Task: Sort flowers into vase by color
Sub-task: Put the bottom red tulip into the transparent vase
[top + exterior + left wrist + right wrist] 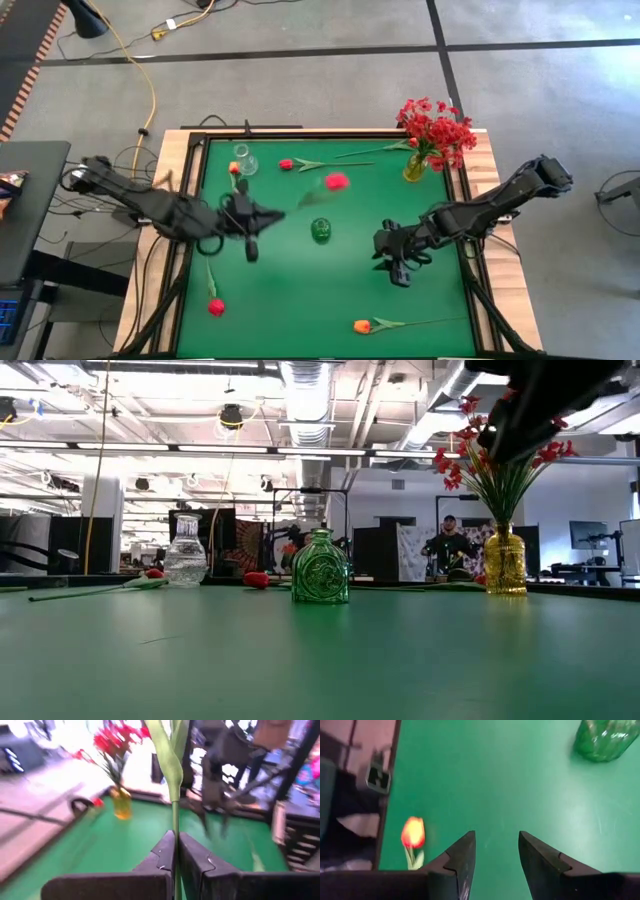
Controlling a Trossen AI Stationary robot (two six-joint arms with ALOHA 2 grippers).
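The left claw (176, 851) was clenched on a red tulip's stem (175, 815), carrying the bloom (336, 181) above the counter (300, 290) near the green vase (320, 230). Next, probably lowering the stem into a vase. The right claw (496, 851) hung released.

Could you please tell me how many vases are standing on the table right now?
3. A clear vase stands near the far-left corner, a green vase at the middle, and a yellow vase holding red flowers near the far-right corner. None seems hidden.

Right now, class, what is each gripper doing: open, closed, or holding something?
Left gripper: closed on a flower stem, lifted over the table.
Right gripper: open, holding nothing, above the green table.
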